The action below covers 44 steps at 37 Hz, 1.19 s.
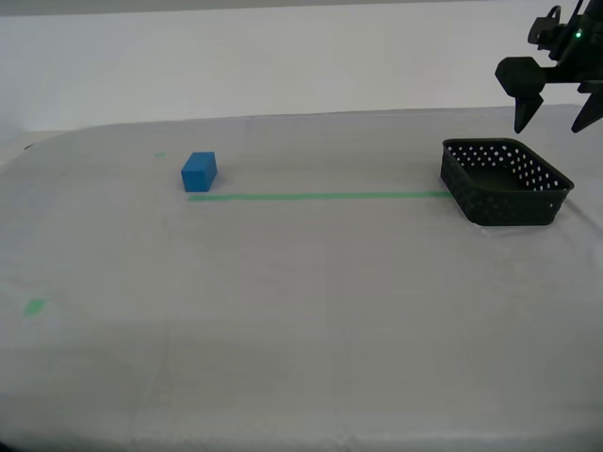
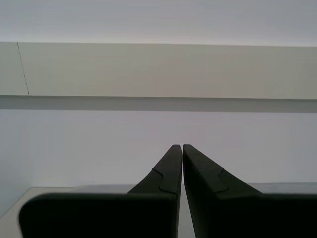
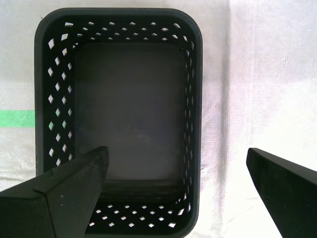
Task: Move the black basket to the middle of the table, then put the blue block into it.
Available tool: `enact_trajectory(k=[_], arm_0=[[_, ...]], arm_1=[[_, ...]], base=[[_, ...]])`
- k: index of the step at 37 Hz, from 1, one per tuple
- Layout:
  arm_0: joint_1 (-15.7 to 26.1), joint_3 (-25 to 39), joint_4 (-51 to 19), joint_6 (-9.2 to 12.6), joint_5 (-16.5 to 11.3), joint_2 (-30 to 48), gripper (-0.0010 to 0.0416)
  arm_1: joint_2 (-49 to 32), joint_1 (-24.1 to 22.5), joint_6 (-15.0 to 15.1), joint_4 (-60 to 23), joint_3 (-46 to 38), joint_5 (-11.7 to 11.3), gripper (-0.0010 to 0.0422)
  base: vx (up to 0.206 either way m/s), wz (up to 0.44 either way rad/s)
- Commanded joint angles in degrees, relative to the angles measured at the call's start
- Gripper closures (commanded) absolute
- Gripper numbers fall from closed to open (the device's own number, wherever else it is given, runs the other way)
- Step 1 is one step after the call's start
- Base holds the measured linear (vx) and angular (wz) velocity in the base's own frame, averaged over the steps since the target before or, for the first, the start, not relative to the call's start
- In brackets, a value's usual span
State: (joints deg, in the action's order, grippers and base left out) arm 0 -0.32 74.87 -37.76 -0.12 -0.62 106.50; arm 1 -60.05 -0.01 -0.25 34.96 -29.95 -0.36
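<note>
The black basket (image 1: 509,184) stands empty at the exterior view's right on the table (image 1: 301,320), at the end of the green tape line (image 1: 320,196). The blue block (image 1: 199,171) lies far off toward the exterior view's left, just behind the tape. My first gripper (image 1: 551,124) hangs open above the basket, clear of it. In the first wrist view the basket (image 3: 194,99) fills the frame; my first gripper (image 3: 177,154) has one finger over the inside and the other over the cloth outside one wall. My second gripper (image 2: 179,147) is shut and empty, facing a pale wall.
Small green marks (image 1: 35,306) lie on the cloth near the exterior view's left edge. The table's far edge runs close behind the basket, with a pale wall behind it. The tape's end (image 3: 17,118) shows beside the basket in the first wrist view.
</note>
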Motion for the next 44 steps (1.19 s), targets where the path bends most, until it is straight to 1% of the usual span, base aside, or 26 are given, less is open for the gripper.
enact_trajectory(k=[1,10,12,23,33,39,44], arm_0=[[-0.02,0.00,-0.13,0.17,0.07,0.04,0.0016],[-0.02,0.00,-0.15,0.17,0.24,0.20,0.0017],[-0.02,0.31,0.02,0.17,0.76,1.25,0.0016],[-0.13,4.57,-0.46,0.02,0.72,10.38,0.0016],[-0.50,8.11,0.98,0.09,0.96,15.96,0.0017],[-0.50,9.97,1.51,0.11,1.60,18.88,0.0020],[-0.50,10.38,1.84,0.15,1.79,19.63,0.0035]], arm_1=[[0.02,0.00,0.09,0.28,-0.02,-0.04,0.0412],[0.02,0.00,0.09,0.28,-0.02,-0.02,0.0412],[0.02,-0.02,0.09,0.28,-0.02,-0.02,0.0412],[0.02,0.00,0.09,0.28,-0.02,-0.02,0.0412],[0.02,-0.02,0.09,0.28,-0.02,-0.04,0.0412],[0.02,-0.02,0.09,0.28,-0.02,-0.04,0.0412],[0.02,-0.02,0.09,0.28,-0.02,-0.04,0.0412]], base=[[0.000,0.000],[0.000,0.000],[0.000,0.000],[0.000,0.000],[0.000,0.000],[0.000,0.000],[0.000,0.000]])
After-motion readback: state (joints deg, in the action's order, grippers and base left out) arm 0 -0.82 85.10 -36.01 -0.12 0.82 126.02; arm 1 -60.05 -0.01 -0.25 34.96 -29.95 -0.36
